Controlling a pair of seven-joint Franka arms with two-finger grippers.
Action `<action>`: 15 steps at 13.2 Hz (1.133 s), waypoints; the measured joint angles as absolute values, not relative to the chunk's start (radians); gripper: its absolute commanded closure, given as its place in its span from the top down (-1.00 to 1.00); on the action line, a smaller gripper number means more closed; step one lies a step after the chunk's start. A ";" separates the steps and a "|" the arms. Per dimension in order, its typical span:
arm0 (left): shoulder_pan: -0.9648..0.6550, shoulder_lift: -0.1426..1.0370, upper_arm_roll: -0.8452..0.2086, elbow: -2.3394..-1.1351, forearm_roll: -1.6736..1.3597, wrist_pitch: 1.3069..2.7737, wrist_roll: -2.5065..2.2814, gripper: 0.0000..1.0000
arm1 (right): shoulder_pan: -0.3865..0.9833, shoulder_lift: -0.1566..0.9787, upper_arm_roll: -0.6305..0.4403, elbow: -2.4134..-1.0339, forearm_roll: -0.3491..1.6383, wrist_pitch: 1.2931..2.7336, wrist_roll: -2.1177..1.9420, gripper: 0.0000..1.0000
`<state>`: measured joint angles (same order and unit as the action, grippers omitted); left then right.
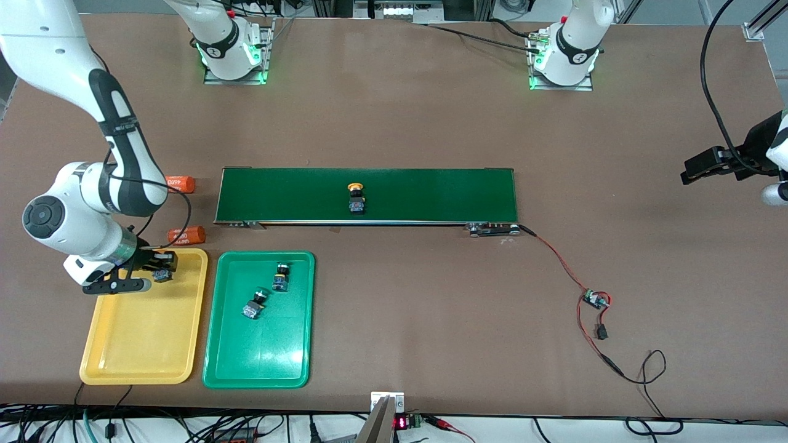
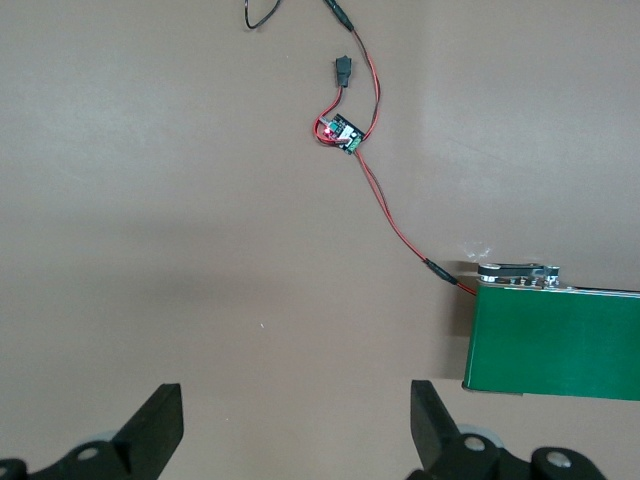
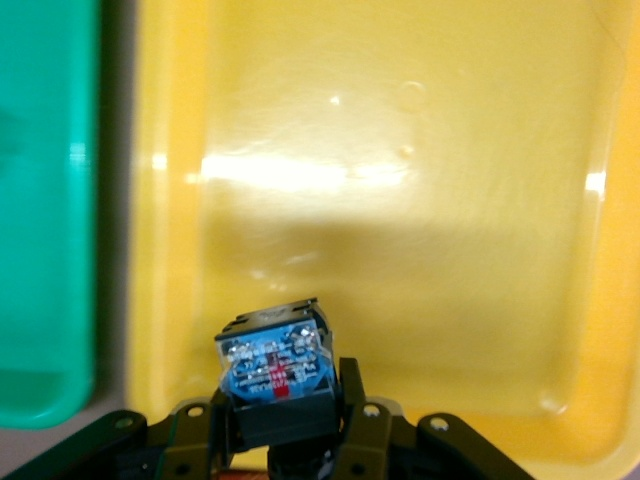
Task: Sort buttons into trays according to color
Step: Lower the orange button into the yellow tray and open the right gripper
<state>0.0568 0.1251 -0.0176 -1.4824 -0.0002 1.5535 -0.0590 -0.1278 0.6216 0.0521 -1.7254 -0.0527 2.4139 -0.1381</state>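
Front view, lower left: my right gripper (image 1: 155,271) pinches a button (image 1: 162,274) over the yellow tray (image 1: 143,369); left gripper (image 1: 708,167) waits, fingers spread.

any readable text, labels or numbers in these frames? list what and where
No text can be read for certain.
Orange cylinders: white print, too blurred.
Button held in the right gripper over the yellow tray: printed label, too small.
Red digit display at the table edge: unreadable.
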 measured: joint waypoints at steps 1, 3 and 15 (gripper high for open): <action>0.057 0.125 -0.018 -1.482 0.000 1.554 -0.059 1.00 | -0.135 0.639 0.052 -1.724 -0.053 2.441 -0.151 -0.84; 0.057 0.125 -0.017 -1.483 0.000 1.554 -0.059 1.00 | -0.136 0.658 0.055 -1.720 -0.053 2.461 -0.158 -0.80; 0.049 0.122 -0.039 -1.482 0.000 1.558 -0.056 1.00 | -0.142 0.690 0.059 -1.681 -0.053 2.463 -0.173 1.00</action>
